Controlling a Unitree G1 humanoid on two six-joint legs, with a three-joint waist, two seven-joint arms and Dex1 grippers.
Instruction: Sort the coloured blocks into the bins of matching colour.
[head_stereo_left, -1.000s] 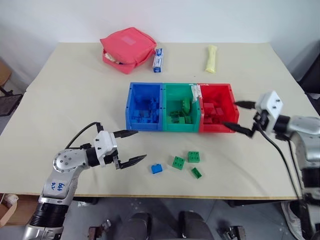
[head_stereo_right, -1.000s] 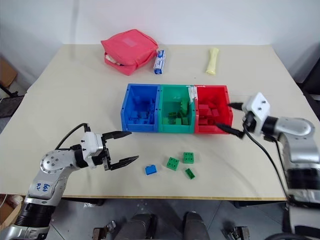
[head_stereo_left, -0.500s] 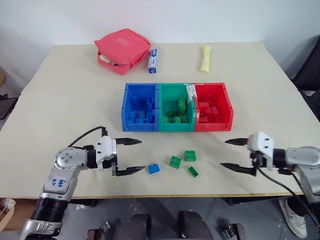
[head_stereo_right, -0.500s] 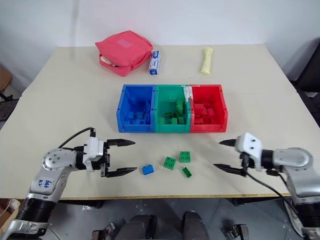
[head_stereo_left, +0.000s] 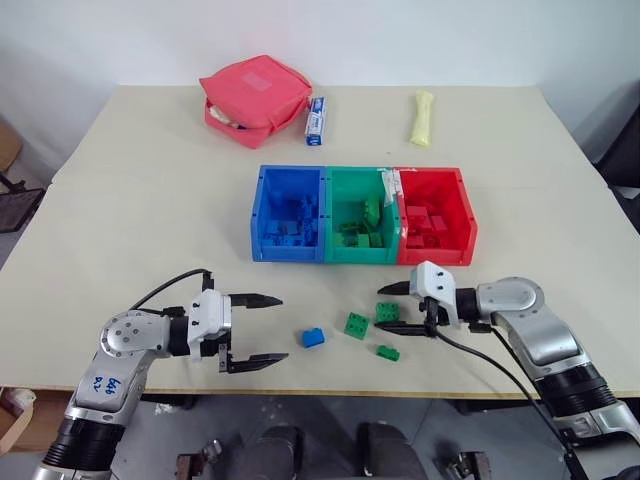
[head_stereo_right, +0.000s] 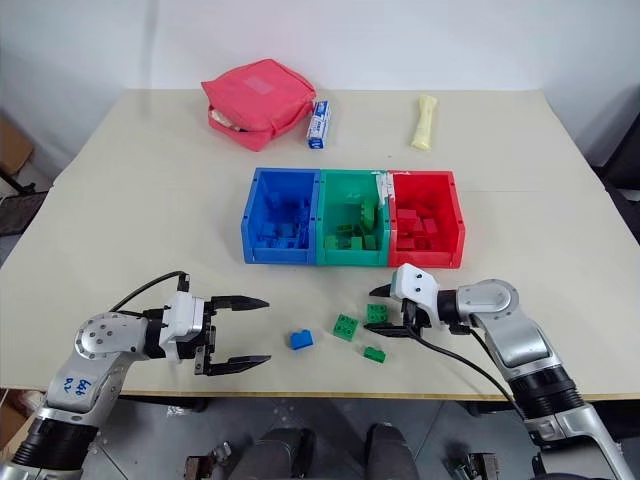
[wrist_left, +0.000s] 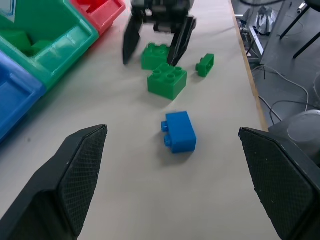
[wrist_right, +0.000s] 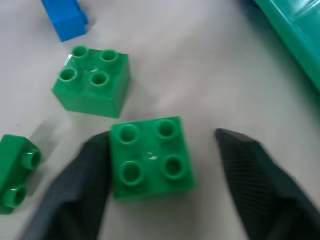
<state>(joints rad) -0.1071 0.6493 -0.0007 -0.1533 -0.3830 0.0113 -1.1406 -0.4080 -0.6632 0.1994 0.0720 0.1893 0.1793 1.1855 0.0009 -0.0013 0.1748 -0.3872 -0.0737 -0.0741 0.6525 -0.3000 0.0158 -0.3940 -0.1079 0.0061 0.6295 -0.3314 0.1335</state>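
Observation:
Blue (head_stereo_left: 288, 252), green (head_stereo_left: 362, 255) and red (head_stereo_left: 437, 257) bins stand in a row mid-table, each with blocks of its own colour inside. In front of them lie a blue block (head_stereo_left: 314, 338) and three green blocks (head_stereo_left: 356, 325), (head_stereo_left: 387, 312), (head_stereo_left: 388, 352). My right gripper (head_stereo_left: 380, 309) is low on the table and straddles the square green block (wrist_right: 150, 157). One finger (wrist_right: 75, 190) touches that block and the other (wrist_right: 250, 175) stands apart from it. My left gripper (head_stereo_left: 283, 328) is wide open and empty, just left of the blue block (wrist_left: 179, 131).
A pinkish-red pouch (head_stereo_left: 256, 98), a blue-white tube (head_stereo_left: 316, 121) and a pale yellow object (head_stereo_left: 421, 118) lie at the back of the table. The loose blocks sit close to the table's front edge (head_stereo_left: 400, 392).
My right gripper has swung from beside the red bin down and left to the green blocks, and its fingers have narrowed around one. The left gripper has stayed about where it was.

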